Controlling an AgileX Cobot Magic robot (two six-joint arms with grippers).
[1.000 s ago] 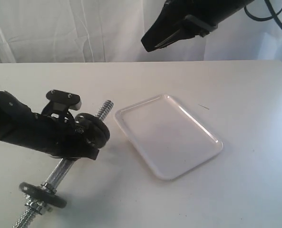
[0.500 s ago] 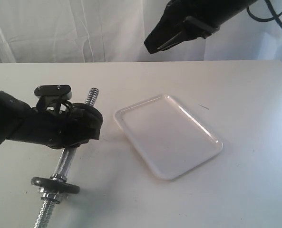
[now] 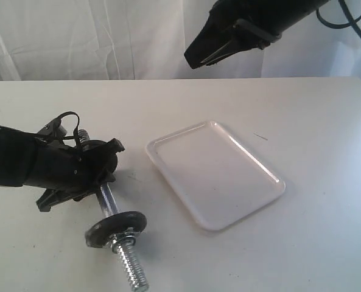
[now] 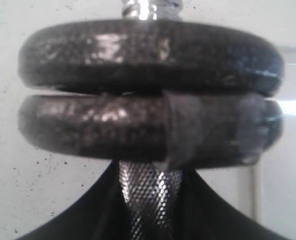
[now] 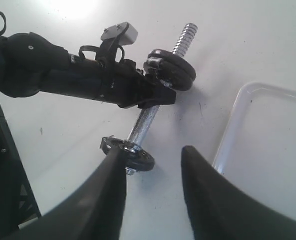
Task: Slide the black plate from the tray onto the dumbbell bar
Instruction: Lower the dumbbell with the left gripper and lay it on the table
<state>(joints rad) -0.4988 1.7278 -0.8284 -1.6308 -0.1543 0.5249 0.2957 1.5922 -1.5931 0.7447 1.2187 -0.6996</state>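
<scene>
The dumbbell bar (image 3: 108,199) is off the table, with my left gripper (image 3: 98,170) shut on its knurled middle (image 4: 150,200). One black plate (image 3: 116,226) sits on the bar's near part, above a threaded end (image 3: 133,274). In the left wrist view, two more black plates (image 4: 148,90) are stacked on the bar just beyond the jaws. The white tray (image 3: 213,173) holds nothing. My right gripper (image 3: 226,39) hangs high over the back of the table, open and holding nothing (image 5: 152,152). From there I see the bar (image 5: 144,122) and the tray's corner (image 5: 237,115).
A white table (image 3: 302,109) carries everything, with white curtains behind it. The left arm (image 3: 22,164) stretches in from the left edge. A dark cable (image 3: 344,15) loops at the top right.
My left gripper has turned the bar: the end with the single plate swung from the lower left to the right, towards the tray. The right gripper hardly moved.
</scene>
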